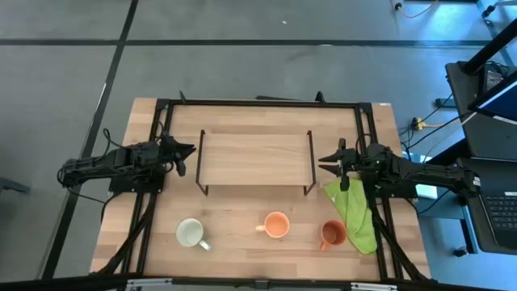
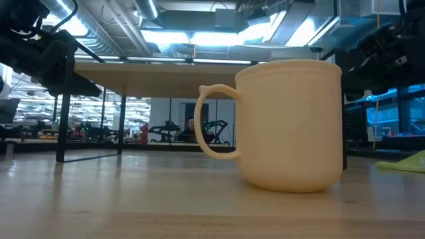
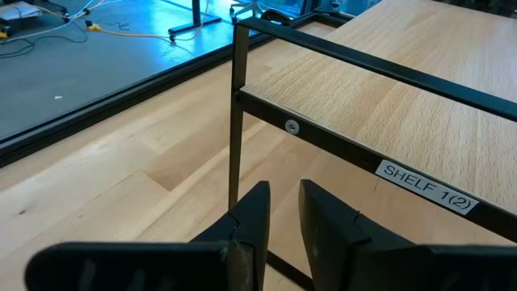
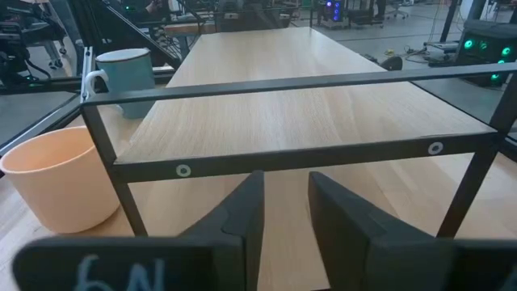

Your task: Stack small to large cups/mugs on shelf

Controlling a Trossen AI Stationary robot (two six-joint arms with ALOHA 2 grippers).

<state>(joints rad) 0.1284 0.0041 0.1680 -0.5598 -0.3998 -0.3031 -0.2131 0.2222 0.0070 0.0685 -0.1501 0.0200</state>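
Note:
The shelf, a light-wood board on black wire legs, stands mid-table; it also shows in both wrist views. Three mugs stand upright on the tabletop near the front edge: the white one at left, the light orange one in the middle, and the dark orange-brown one at right. My left gripper hovers just off the shelf's left end, and my right gripper just off its right end. Both have their fingers nearly together and hold nothing.
A lime-green cloth lies on the table under my right arm, beside the dark orange-brown mug. A black frame runs around the table's far and side edges. Bare wood lies between the shelf and the row of mugs.

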